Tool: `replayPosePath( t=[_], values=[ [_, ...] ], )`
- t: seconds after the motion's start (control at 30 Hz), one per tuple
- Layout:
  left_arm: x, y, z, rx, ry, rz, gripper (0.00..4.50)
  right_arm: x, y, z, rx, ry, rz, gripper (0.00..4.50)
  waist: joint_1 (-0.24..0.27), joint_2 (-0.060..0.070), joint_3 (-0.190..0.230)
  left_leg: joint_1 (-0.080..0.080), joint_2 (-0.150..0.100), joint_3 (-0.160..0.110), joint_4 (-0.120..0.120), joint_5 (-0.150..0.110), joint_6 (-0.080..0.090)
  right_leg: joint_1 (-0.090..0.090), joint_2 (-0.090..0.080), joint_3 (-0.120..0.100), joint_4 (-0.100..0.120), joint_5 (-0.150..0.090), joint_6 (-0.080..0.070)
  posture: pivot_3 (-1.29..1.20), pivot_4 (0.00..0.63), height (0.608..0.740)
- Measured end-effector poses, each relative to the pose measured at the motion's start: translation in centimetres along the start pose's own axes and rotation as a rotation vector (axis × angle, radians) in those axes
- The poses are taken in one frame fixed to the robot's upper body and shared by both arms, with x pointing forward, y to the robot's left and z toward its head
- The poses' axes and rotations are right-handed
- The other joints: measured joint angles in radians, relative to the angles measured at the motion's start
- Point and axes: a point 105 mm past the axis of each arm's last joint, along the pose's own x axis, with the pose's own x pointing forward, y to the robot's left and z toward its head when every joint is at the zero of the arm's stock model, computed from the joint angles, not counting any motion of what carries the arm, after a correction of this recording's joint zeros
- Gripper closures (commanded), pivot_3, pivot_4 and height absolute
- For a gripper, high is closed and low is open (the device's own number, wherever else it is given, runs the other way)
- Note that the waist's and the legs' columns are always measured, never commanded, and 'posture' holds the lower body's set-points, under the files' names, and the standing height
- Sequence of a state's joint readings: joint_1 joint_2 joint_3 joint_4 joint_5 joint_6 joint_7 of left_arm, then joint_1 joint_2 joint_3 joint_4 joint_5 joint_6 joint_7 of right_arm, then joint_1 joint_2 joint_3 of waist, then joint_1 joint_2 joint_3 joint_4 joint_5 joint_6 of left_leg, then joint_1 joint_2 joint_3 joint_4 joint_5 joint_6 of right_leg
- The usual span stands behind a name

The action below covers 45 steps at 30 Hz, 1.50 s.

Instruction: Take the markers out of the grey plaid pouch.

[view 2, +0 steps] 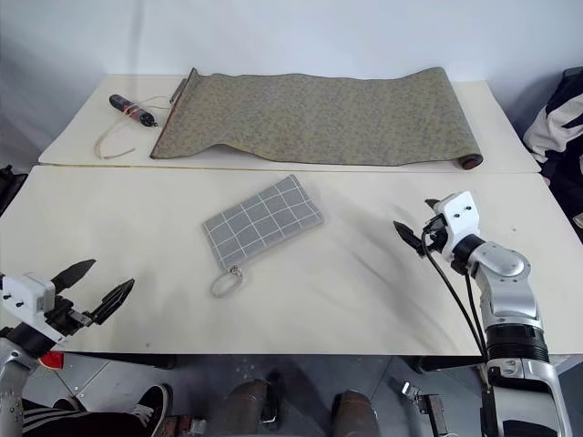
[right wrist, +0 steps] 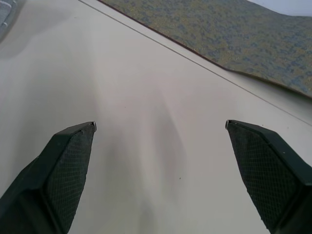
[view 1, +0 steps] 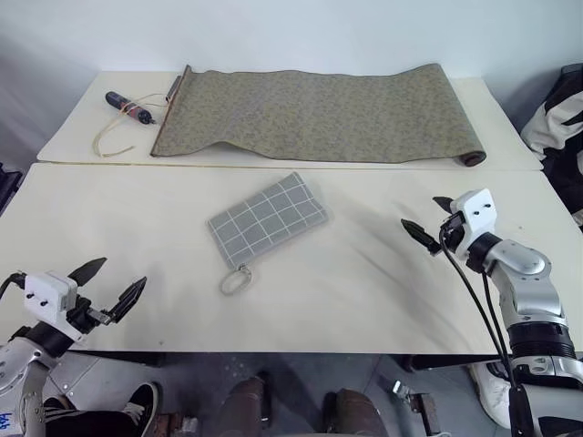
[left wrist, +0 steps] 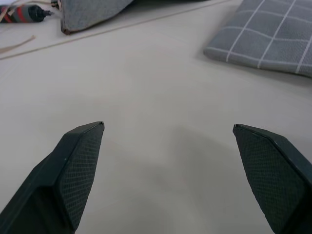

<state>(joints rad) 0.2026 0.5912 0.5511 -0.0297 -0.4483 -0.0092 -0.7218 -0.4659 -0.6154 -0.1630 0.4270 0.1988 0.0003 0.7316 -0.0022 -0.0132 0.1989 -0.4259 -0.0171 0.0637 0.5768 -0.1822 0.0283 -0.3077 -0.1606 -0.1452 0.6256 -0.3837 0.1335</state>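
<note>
From my remote station, the grey plaid pouch (view 2: 262, 222) lay flat and tilted at the middle of the near table (view 2: 364, 300), its loop pull (view 2: 225, 283) toward me. My left gripper (view 2: 95, 286) and right gripper (view 2: 417, 221) stood spread apart and empty, well apart from it. On the far table (view 2: 82, 127) lay the olive cloth roll (view 2: 319, 118) and a dark stick (view 2: 130, 109) with tan cord.

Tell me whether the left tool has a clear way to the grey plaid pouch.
Probably yes: the left tool is open, and bare table lies between it and the grey plaid pouch.

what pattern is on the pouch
Grey with a white grid of lines; the pouch shows best in the left eye view.
</note>
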Motion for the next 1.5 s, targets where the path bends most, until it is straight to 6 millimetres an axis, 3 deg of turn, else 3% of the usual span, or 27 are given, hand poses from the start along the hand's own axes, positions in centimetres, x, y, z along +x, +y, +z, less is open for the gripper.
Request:
replayPosePath(
  t=[0.3, 0.33, 0.47, 0.57, 0.67, 0.77, 1.0, 1.5],
  values=[
    [1.3, -1.1, 0.8, 0.042, 0.005, -0.049, 0.00, 1.4, 2.1, 0.4, 0.026, -0.015, 0.054, 0.03, -0.001, 0.000, 0.000, 0.000, 0.001, 0.000, 0.000, 0.000, 0.000, 0.000, 0.001, 0.001, 0.000, 0.000, 0.000, 0.00, 0.150, 0.740],
    [1.3, -1.1, 0.9, 0.048, 0.000, -0.054, 0.00, 2.1, 2.8, 1.0, 0.047, -0.042, 0.067, 0.20, -0.005, 0.000, 0.000, 0.000, 0.002, 0.001, 0.000, 0.000, -0.001, -0.001, 0.002, 0.002, 0.000, 0.000, 0.000, 0.00, 0.150, 0.740],
    [2.9, -1.6, 2.0, 0.146, -0.039, -0.096, 0.00, 6.3, 7.9, 5.9, 0.117, -0.213, 0.177, 1.28, -0.022, 0.001, 0.000, 0.000, 0.005, 0.002, -0.001, 0.000, -0.003, -0.004, 0.009, 0.009, 0.002, 0.001, -0.001, 0.00, 0.150, 0.740],
    [4.0, -1.7, 2.3, 0.250, -0.049, -0.103, 0.00, 8.3, 9.5, 8.2, 0.097, -0.259, 0.171, 2.43, -0.021, 0.001, 0.000, 0.000, 0.005, 0.002, -0.001, 0.001, -0.001, -0.006, 0.010, 0.010, 0.003, 0.001, -0.001, 0.00, 0.150, 0.740],
    [5.4, -2.1, 3.2, 0.377, -0.087, -0.125, 0.00, 10.1, 11.8, 8.9, 0.088, -0.275, 0.175, 3.50, -0.023, 0.000, 0.000, 0.000, 0.005, 0.003, -0.001, 0.001, -0.001, -0.007, 0.011, 0.011, 0.005, 0.001, -0.002, 0.00, 0.150, 0.740],
    [6.1, -3.0, 3.2, 0.506, -0.088, -0.175, 0.00, 11.2, 14.3, 8.2, 0.055, -0.249, 0.204, 4.47, -0.027, 0.000, 0.000, 0.000, 0.005, 0.007, -0.002, 0.002, 0.000, -0.011, 0.011, 0.015, 0.011, 0.001, -0.002, 0.00, 0.150, 0.740],
    [7.0, -4.2, 1.3, 0.744, -0.050, -0.293, 0.00, 13.5, 17.8, 5.4, -0.255, -0.118, 0.250, 4.47, -0.030, 0.000, 0.000, 0.000, 0.009, 0.014, -0.002, 0.002, -0.001, -0.018, 0.012, 0.019, 0.018, 0.001, -0.002, 0.00, 0.150, 0.740],
    [11.2, -6.0, 2.1, 0.909, -0.139, -0.356, 0.00, 13.6, 17.1, 5.2, -0.276, -0.099, 0.255, 4.47, -0.026, -0.002, -0.001, 0.001, 0.010, 0.014, -0.001, 0.002, -0.001, -0.017, 0.012, 0.019, 0.019, 0.002, -0.003, 0.00, 0.150, 0.740]
  ],
)
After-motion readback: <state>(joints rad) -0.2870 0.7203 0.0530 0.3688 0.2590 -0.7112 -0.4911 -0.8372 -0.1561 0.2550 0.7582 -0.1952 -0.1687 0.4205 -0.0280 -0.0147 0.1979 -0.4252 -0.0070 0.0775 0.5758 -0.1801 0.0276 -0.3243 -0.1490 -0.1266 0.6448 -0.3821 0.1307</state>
